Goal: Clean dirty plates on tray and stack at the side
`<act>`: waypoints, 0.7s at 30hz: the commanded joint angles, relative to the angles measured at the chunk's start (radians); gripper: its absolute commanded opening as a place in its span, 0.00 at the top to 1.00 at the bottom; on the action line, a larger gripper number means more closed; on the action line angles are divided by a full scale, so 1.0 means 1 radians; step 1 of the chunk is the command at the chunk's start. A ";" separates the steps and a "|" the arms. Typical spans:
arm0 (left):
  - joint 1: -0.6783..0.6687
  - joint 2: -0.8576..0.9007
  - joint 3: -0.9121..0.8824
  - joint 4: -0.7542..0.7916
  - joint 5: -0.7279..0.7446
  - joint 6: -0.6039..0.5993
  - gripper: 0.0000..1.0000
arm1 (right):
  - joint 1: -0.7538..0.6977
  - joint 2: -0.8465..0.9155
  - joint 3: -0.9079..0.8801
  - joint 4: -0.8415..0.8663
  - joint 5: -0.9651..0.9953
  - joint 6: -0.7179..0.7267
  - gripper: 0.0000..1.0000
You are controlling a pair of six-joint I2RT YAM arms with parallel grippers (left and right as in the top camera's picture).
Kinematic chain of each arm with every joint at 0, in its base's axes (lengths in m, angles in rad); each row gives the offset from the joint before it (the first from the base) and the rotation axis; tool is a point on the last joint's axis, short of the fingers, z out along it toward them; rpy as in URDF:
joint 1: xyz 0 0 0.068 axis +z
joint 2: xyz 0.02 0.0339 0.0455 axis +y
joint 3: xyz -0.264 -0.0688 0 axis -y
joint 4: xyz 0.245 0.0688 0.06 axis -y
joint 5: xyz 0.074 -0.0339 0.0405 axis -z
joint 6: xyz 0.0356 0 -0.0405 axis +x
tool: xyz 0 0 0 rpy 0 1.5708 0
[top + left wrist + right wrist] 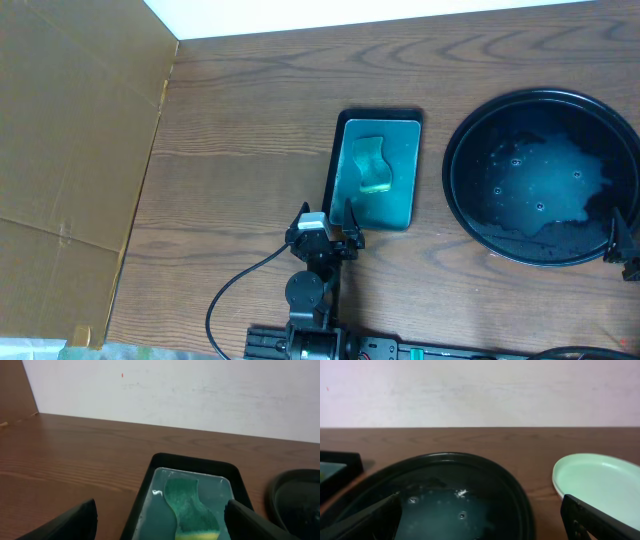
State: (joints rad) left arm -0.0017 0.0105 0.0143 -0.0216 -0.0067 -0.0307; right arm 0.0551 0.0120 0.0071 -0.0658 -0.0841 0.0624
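While the left pincer (161, 512) and right pincer (480, 502) gape empty, the tray (450, 175) lies flat

I see a wood-grain table (230, 150) holding a small rectangular teal tray (402, 195) with a dark rim, a green sponge (372, 165) (yellow along one edge) lying inside, brown cardboard (70, 130) at left.

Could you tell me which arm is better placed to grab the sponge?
Left. The left tool, open, hovers at the near end of the teal tray, sponge straight ahead; the right tool is at the black tray.
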 commanded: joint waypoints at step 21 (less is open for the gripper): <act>0.003 -0.006 -0.010 -0.049 -0.047 -0.016 0.18 | 0.005 -0.006 -0.002 -0.003 -0.006 -0.119 0.01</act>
State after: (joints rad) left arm -0.0017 0.0105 0.0143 -0.0216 -0.0067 -0.0307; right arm 0.0551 0.0120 0.0071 -0.0654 -0.0856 -0.0624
